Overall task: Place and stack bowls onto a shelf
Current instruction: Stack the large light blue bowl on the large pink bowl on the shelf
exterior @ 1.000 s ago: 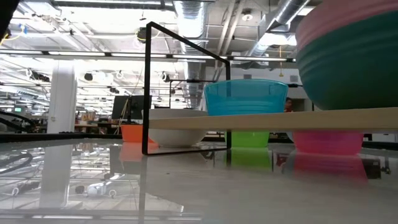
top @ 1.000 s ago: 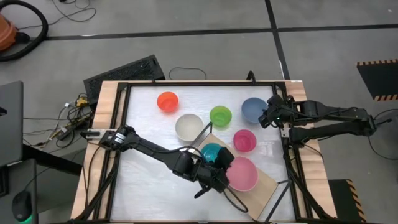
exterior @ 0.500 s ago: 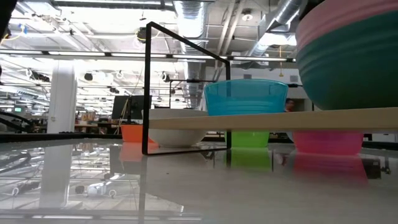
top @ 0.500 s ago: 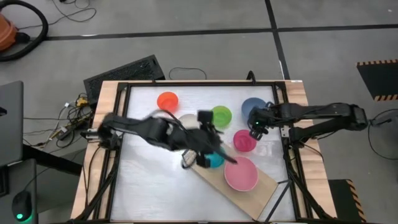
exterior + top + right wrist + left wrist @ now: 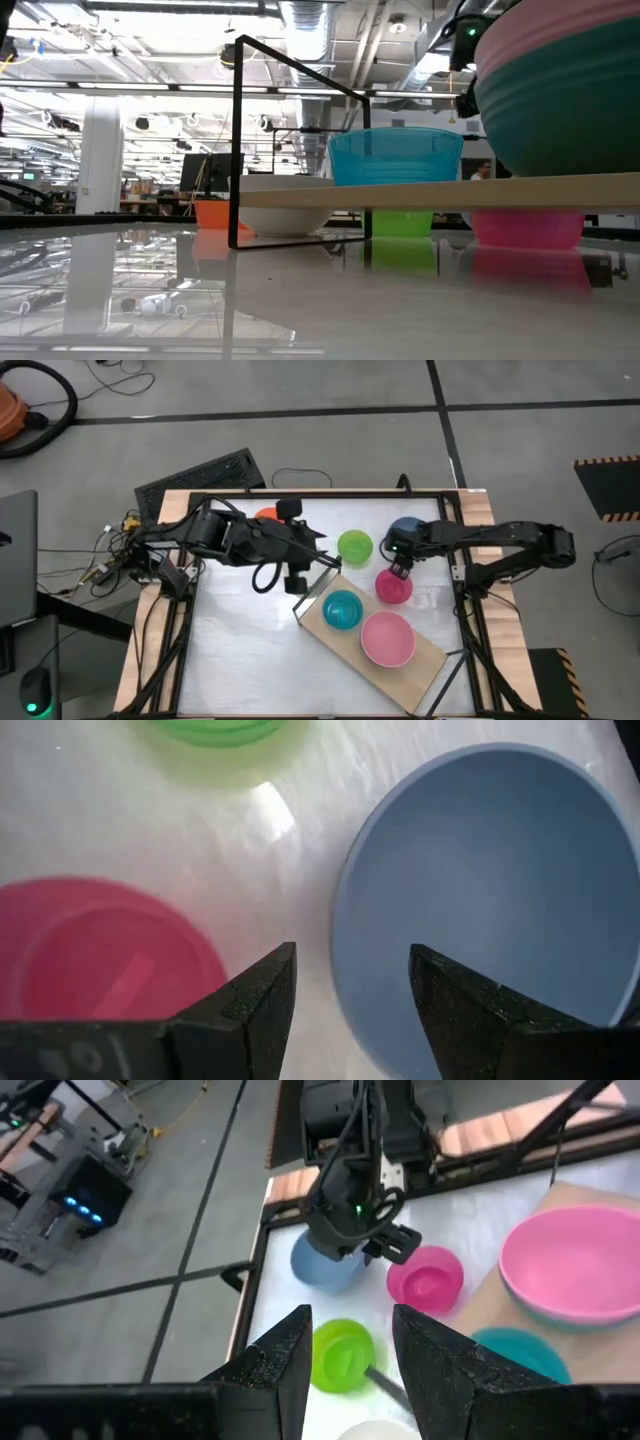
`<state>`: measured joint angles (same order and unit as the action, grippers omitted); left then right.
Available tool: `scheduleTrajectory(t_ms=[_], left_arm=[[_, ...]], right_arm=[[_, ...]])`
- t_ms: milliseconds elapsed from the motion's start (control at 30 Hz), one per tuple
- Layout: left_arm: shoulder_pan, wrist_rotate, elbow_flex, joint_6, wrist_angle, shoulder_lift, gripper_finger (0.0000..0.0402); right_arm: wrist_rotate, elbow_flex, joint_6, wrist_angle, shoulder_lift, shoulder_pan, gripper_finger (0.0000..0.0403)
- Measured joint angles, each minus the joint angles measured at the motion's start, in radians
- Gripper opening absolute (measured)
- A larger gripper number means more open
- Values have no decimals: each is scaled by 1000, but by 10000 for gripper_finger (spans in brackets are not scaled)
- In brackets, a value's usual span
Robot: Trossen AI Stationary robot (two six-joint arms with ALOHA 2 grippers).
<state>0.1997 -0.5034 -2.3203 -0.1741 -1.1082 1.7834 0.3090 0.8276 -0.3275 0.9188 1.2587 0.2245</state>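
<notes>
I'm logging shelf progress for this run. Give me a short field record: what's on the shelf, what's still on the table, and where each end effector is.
on shelf: cyan bowl; pink bowl, which in the low view sits in a dark green bowl
shelf: light-wood board, set at an angle on the table
on table: lime bowl, magenta bowl, blue bowl, red bowl partly hidden by the left arm
left end effector: open, empty, off the shelf's far corner
right end effector: open, empty, between blue and magenta bowls
</notes>
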Motion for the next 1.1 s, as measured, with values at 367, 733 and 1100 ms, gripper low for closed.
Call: scheduleTrajectory(t_ms=[367, 733, 1100], left_arm=[[-4, 0, 1, -26, -92, 0, 128], [-22, 31, 1, -57, -116, 0, 128], [-113, 126, 1, -305, -101, -5, 128]], right_arm=[[-27, 0, 23, -11, 94, 73, 137], [-57, 79, -12, 30, 74, 13, 29], [-142, 396, 224, 216, -118, -250, 29]])
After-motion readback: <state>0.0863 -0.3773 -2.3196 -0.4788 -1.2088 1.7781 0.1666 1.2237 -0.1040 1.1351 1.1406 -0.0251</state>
